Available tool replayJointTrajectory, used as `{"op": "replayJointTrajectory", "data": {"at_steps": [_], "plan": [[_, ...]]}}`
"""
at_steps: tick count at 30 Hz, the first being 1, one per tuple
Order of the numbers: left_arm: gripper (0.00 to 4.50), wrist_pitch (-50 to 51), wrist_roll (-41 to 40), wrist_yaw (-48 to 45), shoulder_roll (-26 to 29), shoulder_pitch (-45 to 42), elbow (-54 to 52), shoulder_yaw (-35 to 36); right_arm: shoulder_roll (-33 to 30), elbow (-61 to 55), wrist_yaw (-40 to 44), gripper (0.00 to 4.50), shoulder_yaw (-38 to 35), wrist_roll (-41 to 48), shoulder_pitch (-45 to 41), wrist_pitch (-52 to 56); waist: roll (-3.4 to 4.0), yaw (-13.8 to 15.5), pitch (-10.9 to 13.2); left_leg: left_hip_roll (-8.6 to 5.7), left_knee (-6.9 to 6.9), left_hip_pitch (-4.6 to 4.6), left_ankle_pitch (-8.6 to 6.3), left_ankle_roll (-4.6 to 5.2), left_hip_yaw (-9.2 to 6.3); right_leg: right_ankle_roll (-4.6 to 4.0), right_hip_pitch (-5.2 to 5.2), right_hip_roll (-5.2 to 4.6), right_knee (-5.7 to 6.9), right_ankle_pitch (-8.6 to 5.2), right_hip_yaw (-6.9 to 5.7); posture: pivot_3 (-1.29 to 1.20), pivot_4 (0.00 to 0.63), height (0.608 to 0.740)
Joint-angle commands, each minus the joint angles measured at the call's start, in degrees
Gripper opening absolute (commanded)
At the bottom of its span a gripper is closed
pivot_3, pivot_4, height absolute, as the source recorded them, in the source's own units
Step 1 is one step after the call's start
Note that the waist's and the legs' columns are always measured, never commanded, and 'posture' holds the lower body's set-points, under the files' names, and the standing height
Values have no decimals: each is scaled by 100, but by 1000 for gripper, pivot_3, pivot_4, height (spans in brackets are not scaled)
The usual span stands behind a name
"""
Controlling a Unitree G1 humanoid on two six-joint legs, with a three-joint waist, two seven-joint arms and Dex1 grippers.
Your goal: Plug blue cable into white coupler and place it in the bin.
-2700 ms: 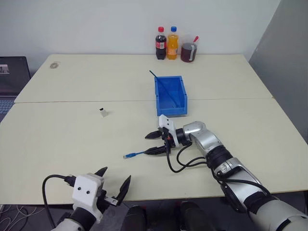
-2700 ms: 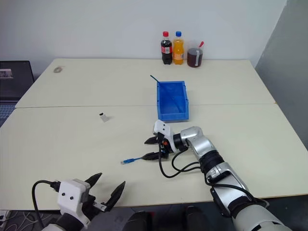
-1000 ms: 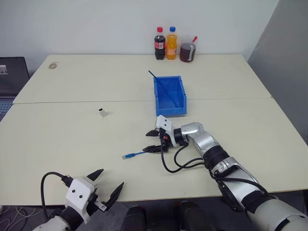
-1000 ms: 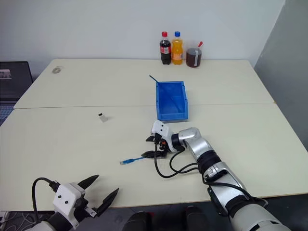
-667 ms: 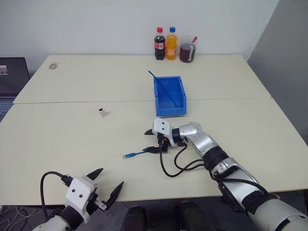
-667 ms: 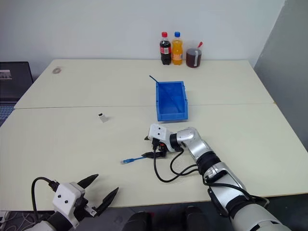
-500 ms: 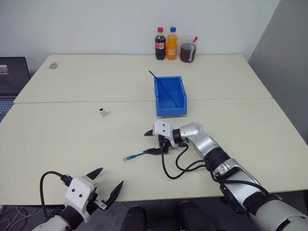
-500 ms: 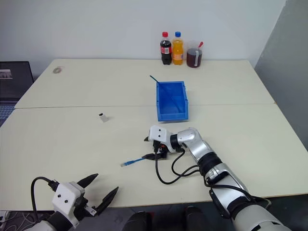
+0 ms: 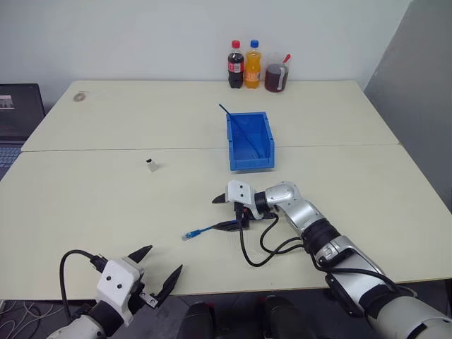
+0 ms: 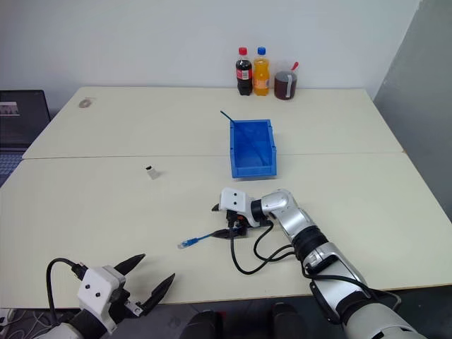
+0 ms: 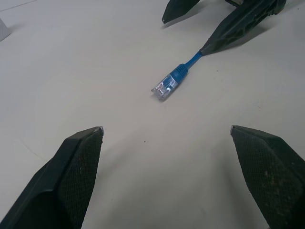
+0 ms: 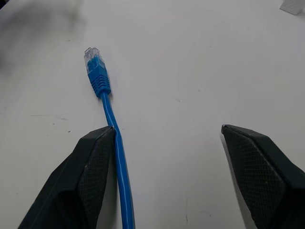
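Cable first: the blue cable [image 9: 205, 230] lies flat on the table [image 9: 106, 205], its long axis running from the clear plug on our left toward our right gripper [image 9: 227, 213], which sits over the cable's other end. In the right wrist view the cable [image 12: 112, 143] runs along the inner edge of one of our right fingers [image 12: 90, 176], just beside or touching it, while the other finger stands well apart, so the cable is off-centre in a wide-open gap, not yet gripped. We judge the coming move needs a small sideways shift to centre the cord before closing.

Our right gripper is by far the nearer one. Our left gripper [image 9: 161, 267] hangs at the near table edge, fingers spread wide and empty, pointing toward the plug [image 11: 165, 86] from well apart.

The white coupler [image 9: 151, 165] stands alone farther out on our left, well apart from the cable. The bin [image 9: 250, 141] sits beyond our right gripper, with a thin dark blue strand leaning in it.

We count one blue cable, one white coupler, one bin, two bottles [image 9: 244, 63] and one cup at the far edge.
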Motion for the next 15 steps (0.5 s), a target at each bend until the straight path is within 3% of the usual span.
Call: {"op": "replayJointTrajectory", "data": {"at_steps": [1,10,15], "plan": [[4500,21,-85,-32,101,-68,-195,145,10,-260,104,3819,-250,267,-86,531,0,1,0,0,0,0,0,0,-1,0,0,0,0,0,-1,0,150,740],[4500,84,-145,-195,311,-309,-105,135,-79,-1634,298,3819,-638,1048,-23,2142,3,6,2,0,-2,-13,0,0,-3,0,-12,0,-1,0,-3,0,150,740],[4500,160,-226,-563,779,-864,262,262,-410,-2649,357,3819,-692,1327,249,2699,3,43,2,0,-2,-20,0,0,-7,0,-22,1,3,0,-7,0,150,740]]}}
